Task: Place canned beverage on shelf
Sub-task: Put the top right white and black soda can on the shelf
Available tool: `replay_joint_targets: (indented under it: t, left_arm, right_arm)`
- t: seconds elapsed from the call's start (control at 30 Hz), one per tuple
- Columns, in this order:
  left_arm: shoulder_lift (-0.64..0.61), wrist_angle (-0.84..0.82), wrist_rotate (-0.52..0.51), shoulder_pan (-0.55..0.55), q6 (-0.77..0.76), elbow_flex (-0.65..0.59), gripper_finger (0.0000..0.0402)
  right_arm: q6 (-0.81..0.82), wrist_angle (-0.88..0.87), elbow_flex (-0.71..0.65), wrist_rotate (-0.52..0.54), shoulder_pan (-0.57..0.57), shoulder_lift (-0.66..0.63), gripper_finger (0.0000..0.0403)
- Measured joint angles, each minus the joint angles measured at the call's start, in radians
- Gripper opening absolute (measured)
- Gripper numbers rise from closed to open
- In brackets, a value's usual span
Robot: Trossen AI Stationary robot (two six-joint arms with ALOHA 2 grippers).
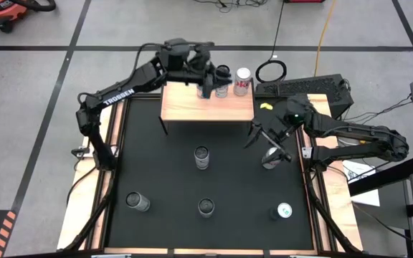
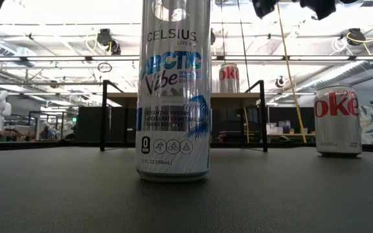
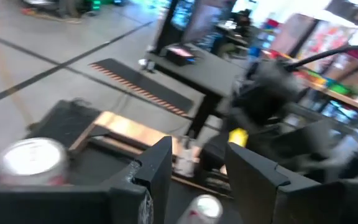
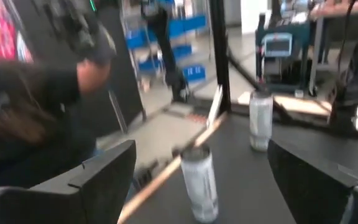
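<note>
The left gripper [image 1: 208,84] hangs over the back edge of the shelf [image 1: 192,109], right at a can [image 1: 222,89] standing there, and from its own wrist camera the two dark fingers [image 3: 157,171] stand parted with a gap between them and nothing pinched in it. My read: this is the empty hand sweeping past the cans. From overhead the fingers are masked by the wrist, so I cannot tell whether they are clear of the can's sides.

Just beside that can stands a Diet Coke can [image 1: 243,82], also at the shelf's back edge. Three cans are lined up along the rear, which leaves the front of the board bare, a sensible way to keep room for more.

The right gripper [image 1: 262,133] hovers over the black table mat [image 1: 163,172], fingers spread wide and empty, near a silver can [image 1: 272,158] at the mat's right side. It does not look poised for that one.

More cans wait on the mat: one in the middle [image 1: 202,157], one front left [image 1: 138,202], one front centre [image 1: 206,207], one front right [image 1: 283,211]. In the low view a tall Celsius can [image 2: 173,90] looms close, upright. So the task looks partly done, with plenty left.
</note>
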Motion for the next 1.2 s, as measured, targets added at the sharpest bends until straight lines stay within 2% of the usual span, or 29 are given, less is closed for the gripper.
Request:
replay_joint_targets:
  t: [0.17, 0.3, 0.6, 0.83, 0.97, 1.2]
  left_arm:
    - [0.0, 0.024, -0.024, -0.087, 0.0, 0.0, 0.0155]
    - [0.0, 0.038, -0.077, -0.152, 0.001, 0.0, 0.0155]
    - [0.0, 0.049, -0.231, -0.253, 0.002, 0.0, 0.0155]
    - [0.0, 0.06, -0.282, -0.289, 0.002, 0.0, 0.0155]
    - [0.0, 0.06, -0.347, -0.295, 0.0, -0.001, 0.0155]
    - [0.0, 0.06, -0.38, -0.312, -0.103, -0.003, 0.0155]
  right_arm:
    - [-0.242, -0.248, 0.0, 0.001, 0.035, -0.003, 0.0345]
    - [-0.332, -0.387, 0.0, 0.001, 0.087, -0.025, 0.0345]
    - [-0.333, -0.523, 0.0, 0.017, 0.187, -0.197, 0.0345]
    - [-0.302, -0.617, 0.0, 0.18, 0.224, -0.364, 0.0345]
    - [-0.324, -0.689, 0.0, 0.188, 0.224, -0.438, 0.0345]
    - [-0.307, -0.727, -0.051, 0.19, 0.224, -0.565, 0.0345]
